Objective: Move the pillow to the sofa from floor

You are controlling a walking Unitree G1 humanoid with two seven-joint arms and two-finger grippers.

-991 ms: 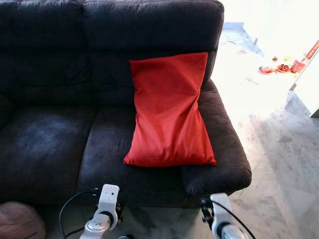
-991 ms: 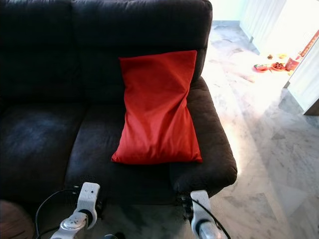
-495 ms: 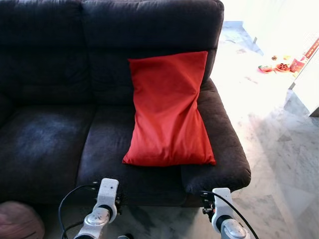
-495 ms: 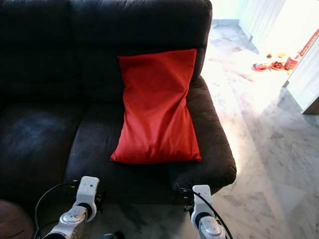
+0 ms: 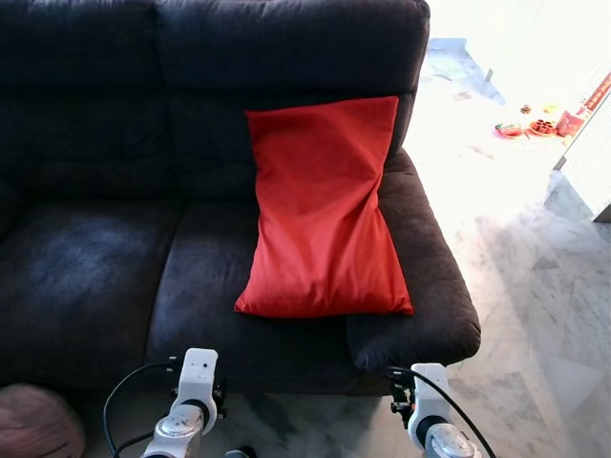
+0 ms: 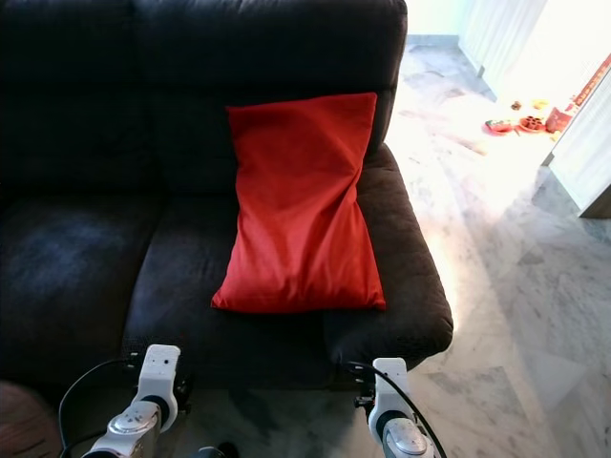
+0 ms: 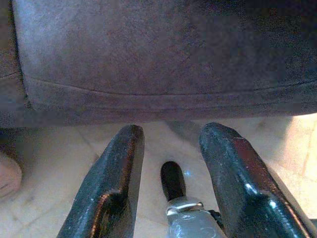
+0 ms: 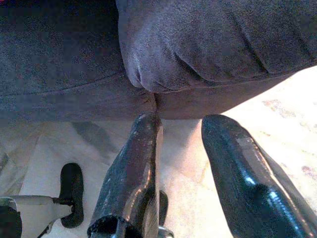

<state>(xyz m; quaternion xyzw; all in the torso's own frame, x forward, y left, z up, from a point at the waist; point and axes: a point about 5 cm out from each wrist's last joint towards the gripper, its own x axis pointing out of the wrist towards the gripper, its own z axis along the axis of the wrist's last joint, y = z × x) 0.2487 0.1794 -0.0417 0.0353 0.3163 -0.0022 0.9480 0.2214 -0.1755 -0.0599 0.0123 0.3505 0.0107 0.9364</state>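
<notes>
- The pillow lies on the sofa, leaning on its backrest beside the arm.
- Our left end effector and right end effector hang spread and empty below the sofa's front edge.
- We judge it best to keep both clear of the sofa.

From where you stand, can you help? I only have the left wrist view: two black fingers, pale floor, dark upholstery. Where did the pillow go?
Observer: The red pillow lies on the sofa, propped against the backrest beside its right armrest.
Operator: Is either claw holding it?
Observer: No. The left gripper and right gripper are both open, low in front of the sofa's front edge, apart from the pillow.
Operator: Anything else lying about?
Observer: Yes, a pinkish round thing sits on the floor near the sofa's left front corner; what it is I cannot tell.
</notes>
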